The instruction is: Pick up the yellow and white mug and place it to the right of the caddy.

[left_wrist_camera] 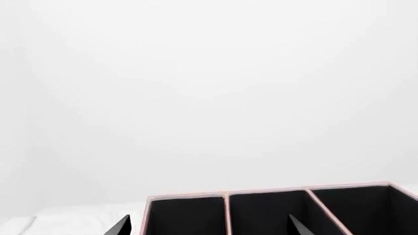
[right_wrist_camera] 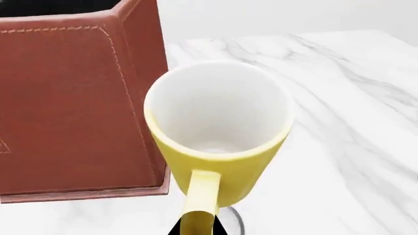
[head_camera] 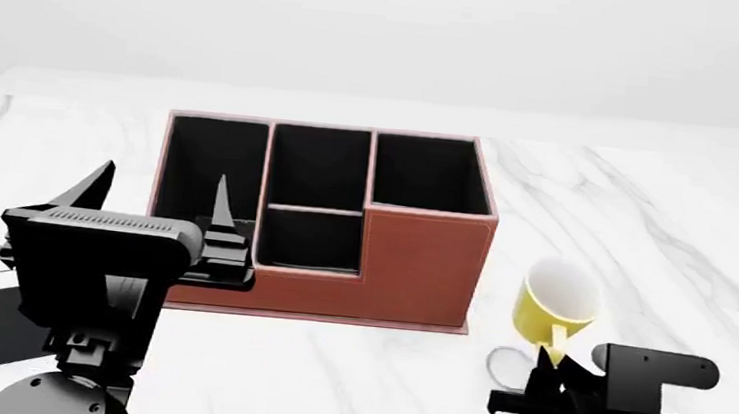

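Open marble tabletop is seen right of the caddy; the yellow and white mug is held above it by my right gripper.

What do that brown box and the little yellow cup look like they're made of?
The caddy looks like reddish-brown leather or imitation leather: matte, with stitched seams along its edges. The yellow and white mug looks like glazed ceramic, smooth with a soft sheen, though plastic can't be ruled out.
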